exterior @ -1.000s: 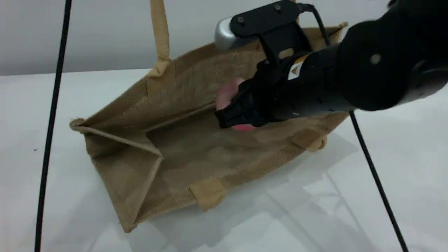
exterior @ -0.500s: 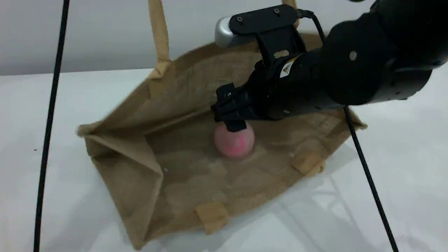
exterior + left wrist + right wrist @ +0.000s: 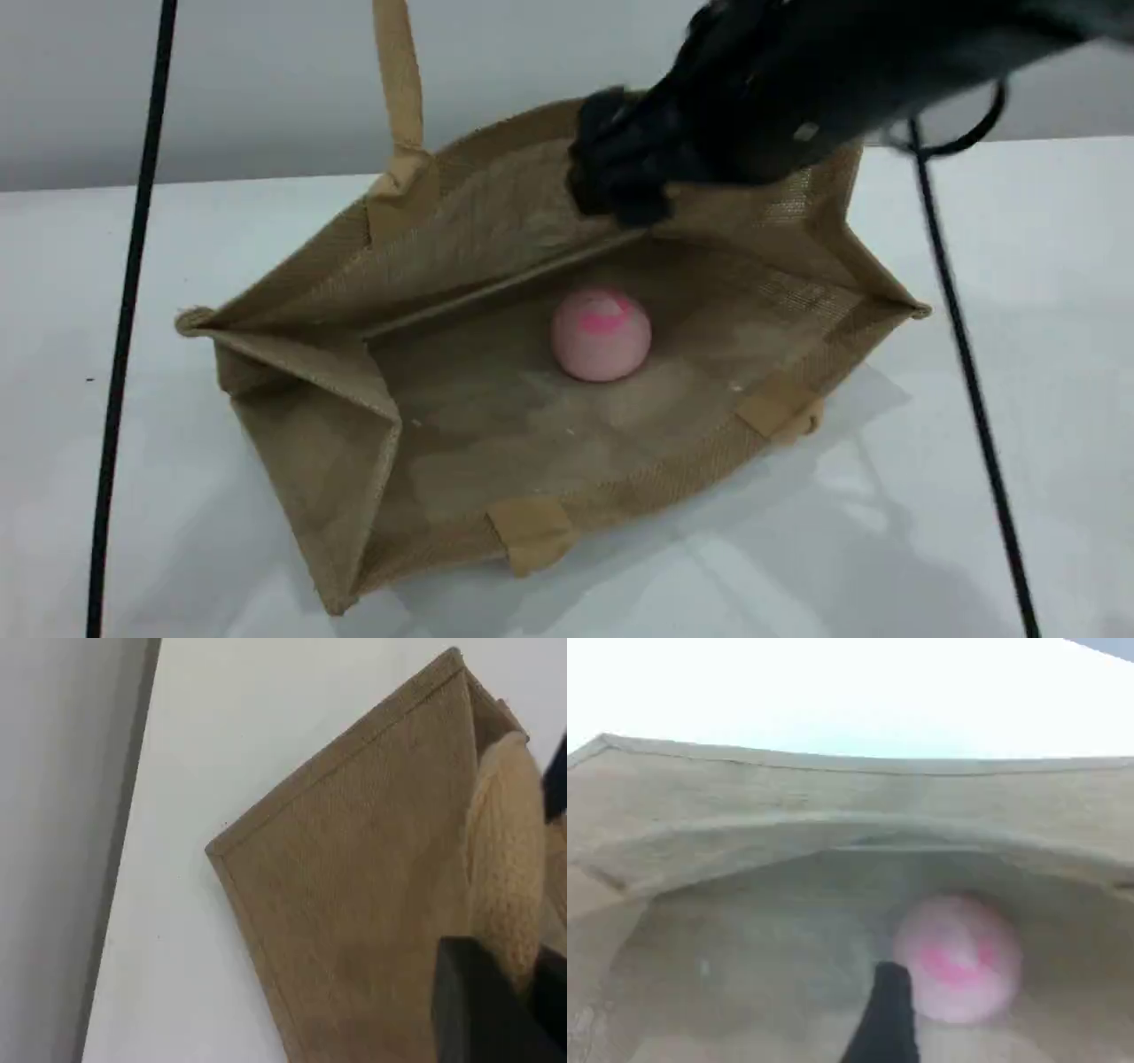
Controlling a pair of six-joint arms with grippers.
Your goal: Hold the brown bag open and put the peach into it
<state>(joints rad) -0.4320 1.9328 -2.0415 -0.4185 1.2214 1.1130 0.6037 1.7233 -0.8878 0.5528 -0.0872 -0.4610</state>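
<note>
Peach in the bag, right claw [image 3: 620, 182] clear above it.

The right claw hangs blurred over the far wall of the brown bag [image 3: 461, 257], its jaws spread wide and empty (one dark fingertip [image 3: 884, 1019] shows in the right wrist view). Below it the peach [image 3: 601, 333] rests on the bag's inner panel, magenta patch up. The left claw [image 3: 496, 1010] is clamped on a beige handle [image 3: 503, 877], which lifts the far wall. The bag lies on the white table [image 3: 974, 496], mouth wide open.

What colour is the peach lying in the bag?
Dusty pink with a bright magenta patch; the peach shows best in the scene view.
</note>
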